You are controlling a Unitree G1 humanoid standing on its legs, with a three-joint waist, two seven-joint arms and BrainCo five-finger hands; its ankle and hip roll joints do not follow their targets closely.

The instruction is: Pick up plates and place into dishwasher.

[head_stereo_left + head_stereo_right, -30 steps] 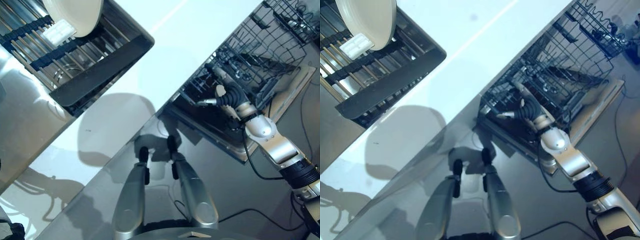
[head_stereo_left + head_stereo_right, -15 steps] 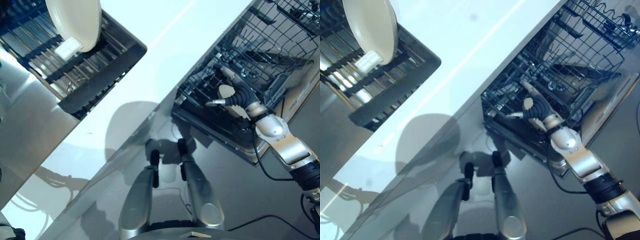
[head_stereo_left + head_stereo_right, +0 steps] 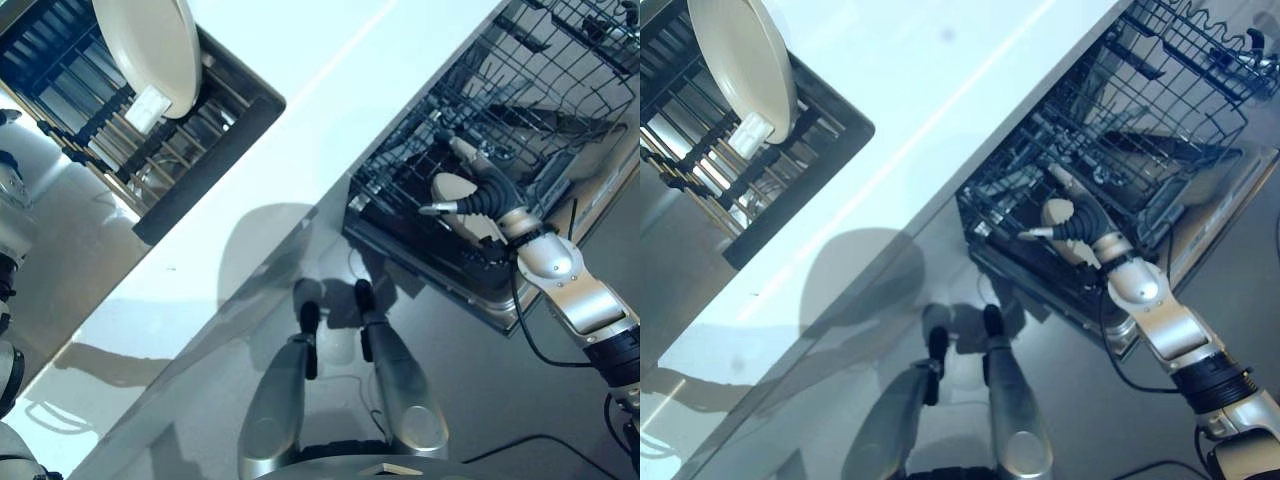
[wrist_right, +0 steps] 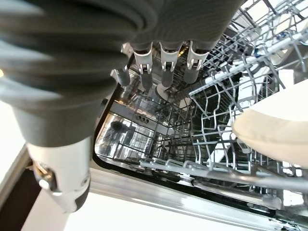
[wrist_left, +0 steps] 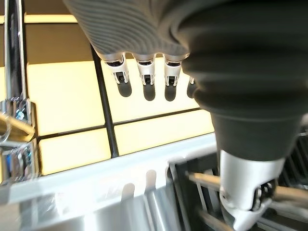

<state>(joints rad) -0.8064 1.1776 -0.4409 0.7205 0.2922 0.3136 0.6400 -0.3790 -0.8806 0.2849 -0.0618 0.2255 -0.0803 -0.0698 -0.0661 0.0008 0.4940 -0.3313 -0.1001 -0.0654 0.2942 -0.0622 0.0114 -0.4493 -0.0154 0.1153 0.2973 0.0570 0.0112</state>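
Right hand (image 3: pixel 470 195) fingers straight in dishwasher rack (image 3: pixel 560 90), cream plate (image 4: pixel 274 137) partly cut off, left hand (image 5: pixel 144 72) relaxed

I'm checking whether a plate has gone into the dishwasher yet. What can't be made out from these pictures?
- Plate in the rack: cut off by the right wrist view's edge; the right hand covers it in the eye views.
- Left hand: fingertips end over tiles, touching nothing.
- Plate in the sink rack: its base is hidden.
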